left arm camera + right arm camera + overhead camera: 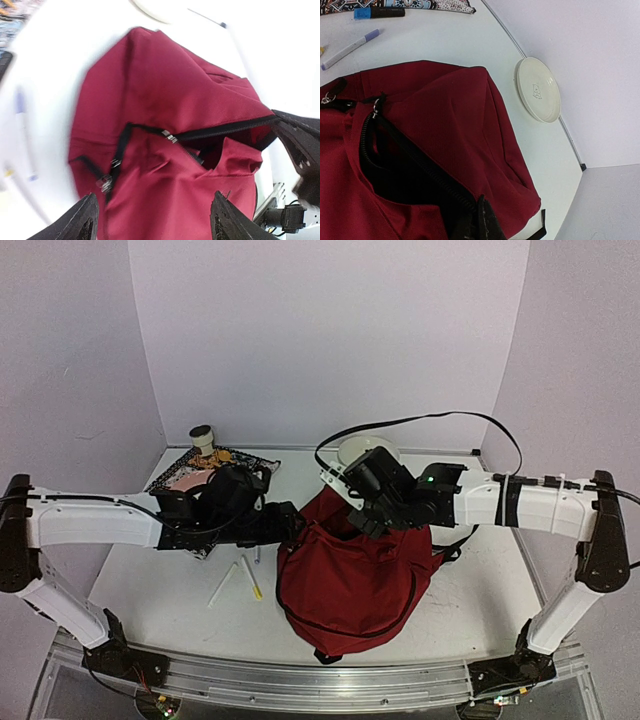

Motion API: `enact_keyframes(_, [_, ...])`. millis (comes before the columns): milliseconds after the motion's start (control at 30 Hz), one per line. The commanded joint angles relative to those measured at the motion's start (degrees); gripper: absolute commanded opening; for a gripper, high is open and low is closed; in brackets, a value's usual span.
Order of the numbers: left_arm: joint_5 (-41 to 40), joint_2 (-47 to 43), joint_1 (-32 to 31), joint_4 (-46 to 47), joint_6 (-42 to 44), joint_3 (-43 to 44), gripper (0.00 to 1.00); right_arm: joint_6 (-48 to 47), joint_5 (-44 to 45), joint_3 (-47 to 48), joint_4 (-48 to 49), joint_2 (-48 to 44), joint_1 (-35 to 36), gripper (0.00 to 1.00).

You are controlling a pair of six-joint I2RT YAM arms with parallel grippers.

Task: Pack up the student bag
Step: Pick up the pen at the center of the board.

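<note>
The student bag is a dark-red backpack lying in the middle of the table, its black main zipper open and the dark inside showing. My right gripper is at the bag's top edge and is shut on the zipper rim, holding the opening up; it also shows at the right in the left wrist view. My left gripper is open and empty just left of the bag's top, its fingertips spread wide over the red fabric below the zipper pulls.
Two white pens lie left of the bag; a purple-capped marker and a blue marker lie nearby. A patterned cloth and a small cup are at the back left. A white plate lies behind the bag.
</note>
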Motion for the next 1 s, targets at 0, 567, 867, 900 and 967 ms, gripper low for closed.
enact_keyframes(0, [-6.0, -6.1, 0.3, -7.6, -2.1, -4.4, 0.75, 1.7, 2.1, 3.1, 0.6, 1.0, 0.0, 0.0])
enact_keyframes(567, [-5.6, -4.6, 8.0, -24.4, 0.2, -13.7, 0.66, 2.1, 0.9, 2.7, 0.7, 1.2, 0.0, 0.0])
enact_keyframes(867, [-2.3, 4.9, 9.9, -22.4, 5.2, -11.9, 0.54, 2.1, 0.7, 3.0, 0.7, 1.0, 0.0, 0.0])
enact_keyframes(900, [-1.0, 5.1, 9.9, -22.0, 5.6, -11.8, 0.52, 2.0, 0.8, 3.0, 0.7, 0.8, 0.0, 0.0])
enact_keyframes(967, [0.8, 5.7, 10.0, -21.7, 6.1, -11.9, 0.5, 1.9, 1.0, 3.0, 0.7, 0.6, 0.0, 0.0])
